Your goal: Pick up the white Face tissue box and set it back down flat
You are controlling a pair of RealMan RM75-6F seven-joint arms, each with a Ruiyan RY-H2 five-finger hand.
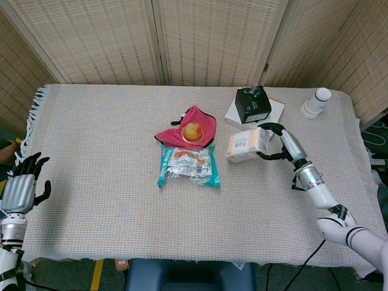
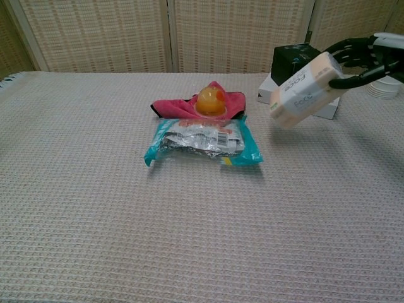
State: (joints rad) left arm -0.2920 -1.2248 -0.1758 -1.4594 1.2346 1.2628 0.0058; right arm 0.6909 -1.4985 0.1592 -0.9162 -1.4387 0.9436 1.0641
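Our right hand (image 2: 369, 60) has its fingers (image 1: 274, 128) clamped on the tilted tissue box (image 2: 306, 90); releasing above the surface (image 2: 189, 240), it could tumble onto an edge.

We're looking at a table (image 1: 109, 200) covered in a pale waffle-weave cloth (image 1: 91, 139) with a fringe along its left edge. Behind the far side there's a folding screen (image 1: 212, 36) of woven beige panels in light frames. Bit of dark floor with a yellow stripe (image 1: 97, 274) shows near left.
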